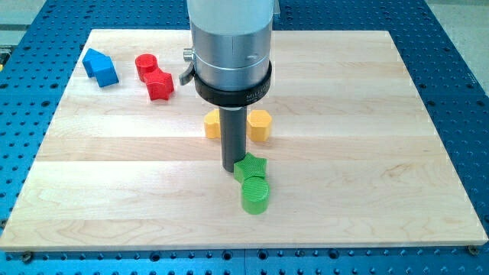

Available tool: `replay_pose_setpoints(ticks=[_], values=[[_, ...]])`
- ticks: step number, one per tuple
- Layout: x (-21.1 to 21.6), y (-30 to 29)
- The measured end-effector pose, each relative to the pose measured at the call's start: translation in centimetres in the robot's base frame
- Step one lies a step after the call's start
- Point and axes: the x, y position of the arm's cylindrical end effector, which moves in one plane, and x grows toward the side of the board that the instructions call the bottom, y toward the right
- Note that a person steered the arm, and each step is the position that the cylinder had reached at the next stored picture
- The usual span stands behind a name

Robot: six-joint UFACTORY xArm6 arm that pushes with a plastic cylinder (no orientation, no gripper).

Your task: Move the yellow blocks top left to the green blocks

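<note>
Item: pale wooden board [114,191] lying on a blue perforated bench. You are looking at my tip [231,169], a bare rod with no claw to open or close, sitting just left of the green star block [250,166], which is touching the green cylinder [255,195]. Two yellow blocks [260,125] are flanking the rod just above, already near the greens. Red blocks [155,76] and two blue blocks [101,67] are idling top left, well apart.

- blue triangular block [101,67] and blue cube, touching, at ten o'clock on the wooden board [367,153]
- red cylinder [146,66], touching red star-like block [160,85] at its five o'clock
</note>
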Motion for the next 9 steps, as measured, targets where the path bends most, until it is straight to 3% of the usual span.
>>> replay_pose_setpoints(ticks=[2, 5, 9], values=[[-0.2, -9.9], [-7.0, -6.9], [-8.4, -6.9]])
